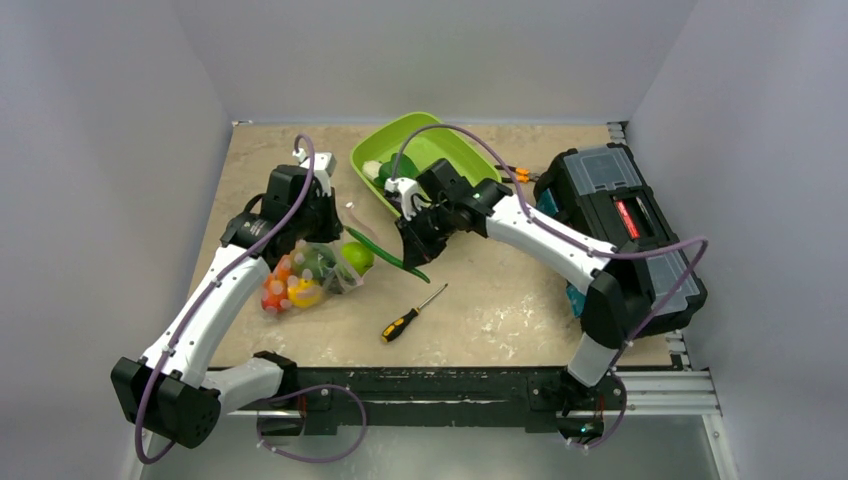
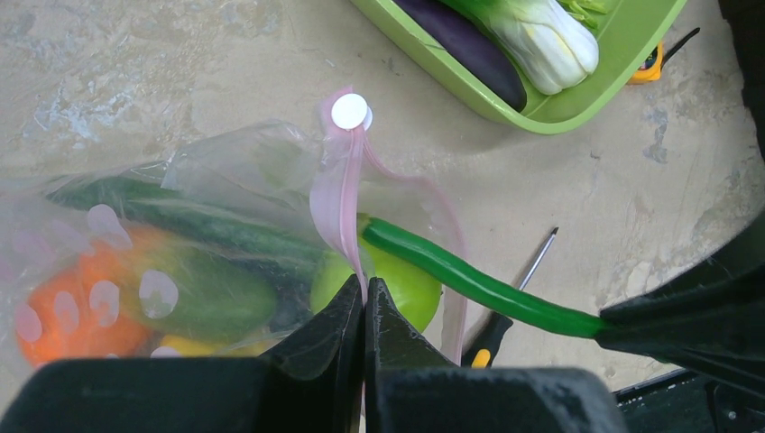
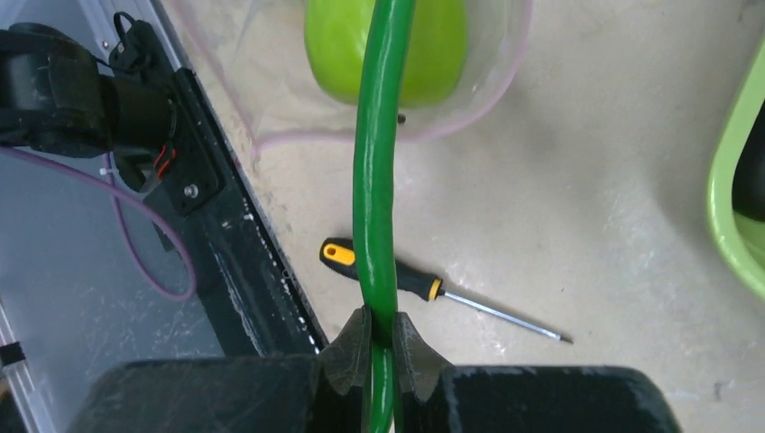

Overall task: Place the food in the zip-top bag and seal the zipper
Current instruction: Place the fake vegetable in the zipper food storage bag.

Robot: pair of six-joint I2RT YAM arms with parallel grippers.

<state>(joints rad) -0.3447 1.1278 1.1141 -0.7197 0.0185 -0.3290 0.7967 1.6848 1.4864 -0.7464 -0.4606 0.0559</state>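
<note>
Being pinched between the fully closed left fingers (image 2: 356, 316) is the pinkish zipper (image 2: 338, 207) of the zip-top bag (image 1: 305, 275), which is lying on the desk (image 1: 500, 300) beside the left arm. Orange, yellow and dark green food (image 2: 194, 293) is showing through the clear plastic, and a green apple (image 2: 410, 287) is sitting at the mouth. A long green vegetable (image 3: 374, 180) is being gripped near one end by the right fingers (image 3: 359, 336), closed tight on it; its far tip is being held over the apple, just beside the zipper. A screwdriver (image 1: 410, 315) is lying on the desk below.
</note>
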